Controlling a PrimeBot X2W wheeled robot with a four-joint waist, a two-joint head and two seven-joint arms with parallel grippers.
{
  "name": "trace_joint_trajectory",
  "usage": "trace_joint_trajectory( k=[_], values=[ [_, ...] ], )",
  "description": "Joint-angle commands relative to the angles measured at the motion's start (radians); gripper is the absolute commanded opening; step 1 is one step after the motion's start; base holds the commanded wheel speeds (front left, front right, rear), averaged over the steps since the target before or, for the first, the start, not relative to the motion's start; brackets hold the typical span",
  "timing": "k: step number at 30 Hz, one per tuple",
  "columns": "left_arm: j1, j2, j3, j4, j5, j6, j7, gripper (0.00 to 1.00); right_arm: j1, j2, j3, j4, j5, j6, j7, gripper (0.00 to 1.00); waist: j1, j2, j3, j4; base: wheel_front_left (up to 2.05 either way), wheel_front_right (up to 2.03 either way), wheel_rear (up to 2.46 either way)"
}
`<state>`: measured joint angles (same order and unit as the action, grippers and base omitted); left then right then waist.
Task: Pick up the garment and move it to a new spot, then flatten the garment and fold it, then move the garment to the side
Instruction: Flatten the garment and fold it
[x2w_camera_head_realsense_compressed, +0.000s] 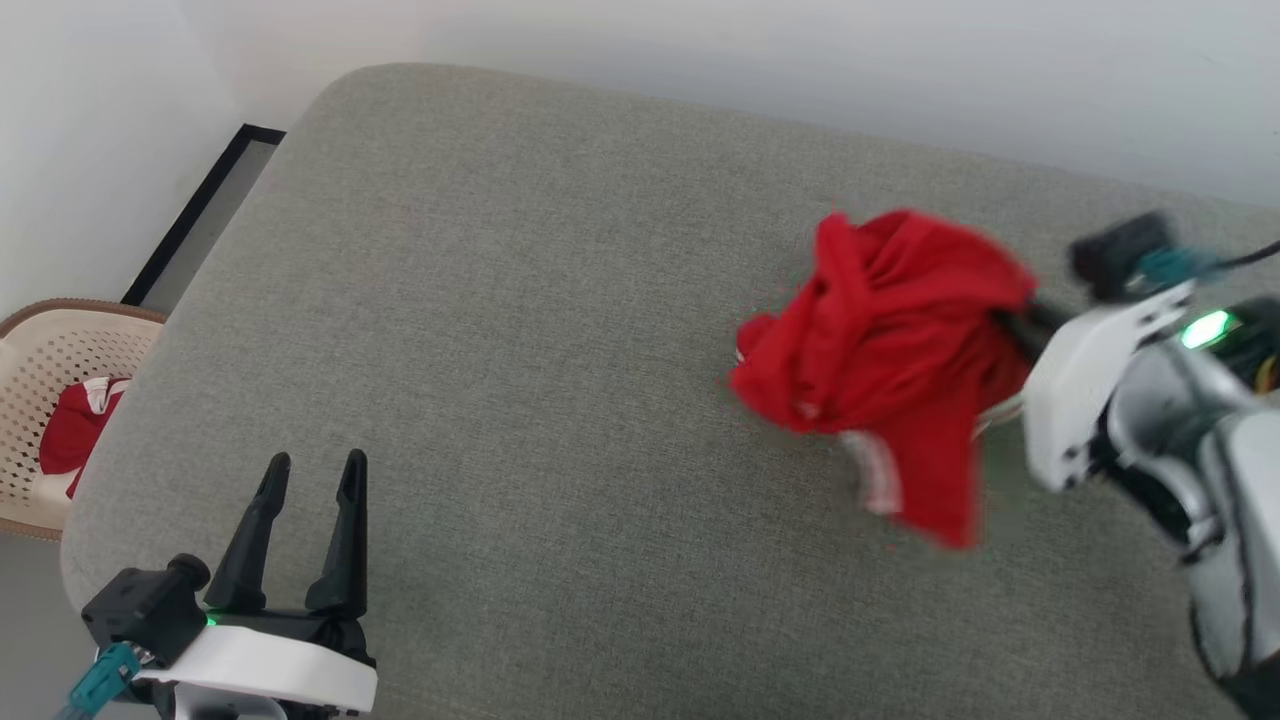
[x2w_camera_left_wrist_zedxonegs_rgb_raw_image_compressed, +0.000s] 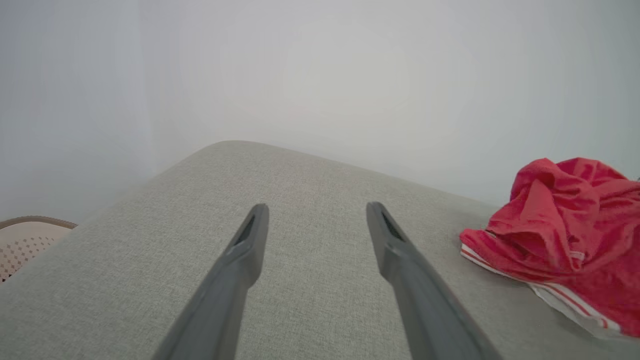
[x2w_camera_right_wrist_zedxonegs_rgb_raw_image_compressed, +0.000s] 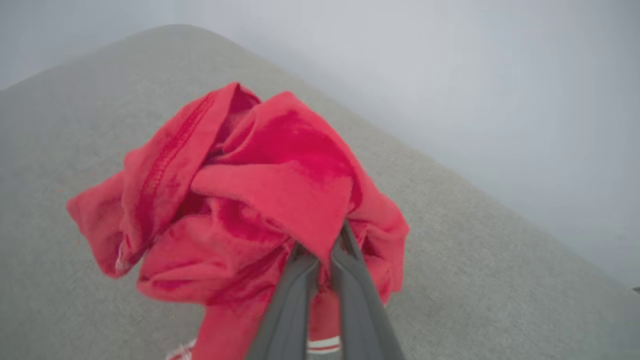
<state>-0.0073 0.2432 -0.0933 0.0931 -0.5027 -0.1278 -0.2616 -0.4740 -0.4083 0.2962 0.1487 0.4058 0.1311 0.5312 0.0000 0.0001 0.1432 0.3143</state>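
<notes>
Left claw sits spread, well apart from the shirt, which bunches around the nearer right claw pinching it, tail drooping below

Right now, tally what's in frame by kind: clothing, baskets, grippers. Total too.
Clothing: 2, the garment bunched up, and a red-and-white cloth in the basket
Baskets: 1, the beige laundry basket
Grippers: 2, left gripper open, right gripper shut on the garment
Total: 5
</notes>
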Motion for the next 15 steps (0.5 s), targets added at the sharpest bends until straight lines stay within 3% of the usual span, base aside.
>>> trace_joint_trajectory(
  k=[1, 5, 9, 12, 13, 15],
  values=[
    [-0.014, -0.002, -0.003, -0.001, -0.01, -0.003, -0.005, 1.0, -0.029, -0.002, -0.025, 0.002, -0.002, -0.001, -0.002, 0.0, 0.0, -0.0001, 0.002, -0.001, 0.0, 0.0, 0.0],
    [-0.025, -0.002, -0.017, 0.002, -0.013, -0.003, -0.005, 1.0, -0.077, -0.014, -0.046, 0.06, -0.006, -0.001, -0.017, 0.0, 0.0, -0.0001, 0.01, 0.007, 0.0, 0.0, 0.0],
    [-0.041, -0.003, -0.037, 0.006, -0.017, -0.003, -0.005, 1.0, -0.135, -0.02, -0.003, 0.155, -0.008, -0.001, -0.045, 0.0, 0.0, -0.0001, 0.023, 0.027, 0.0, 0.0, 0.0],
    [-0.054, -0.005, -0.048, 0.012, -0.024, -0.004, -0.005, 1.0, -0.185, -0.019, 0.122, 0.246, 0.006, -0.001, -0.066, 0.0, 0.0, -0.0001, 0.03, 0.049, 0.0, 0.0, 0.0],
    [-0.054, -0.005, -0.048, 0.012, -0.024, -0.004, -0.005, 1.0, -0.185, -0.019, 0.122, 0.246, 0.006, -0.001, -0.066, 0.0, 0.0, -0.0001, 0.03, 0.049, 0.0, 0.0, 0.0],
    [-0.052, -0.005, -0.049, 0.015, -0.026, -0.004, -0.005, 1.0, -0.201, -0.005, 0.196, 0.278, 0.024, -0.001, -0.077, 0.05, 0.0, -0.0001, 0.031, 0.055, 0.0, 0.0, 0.0]
  ],
)
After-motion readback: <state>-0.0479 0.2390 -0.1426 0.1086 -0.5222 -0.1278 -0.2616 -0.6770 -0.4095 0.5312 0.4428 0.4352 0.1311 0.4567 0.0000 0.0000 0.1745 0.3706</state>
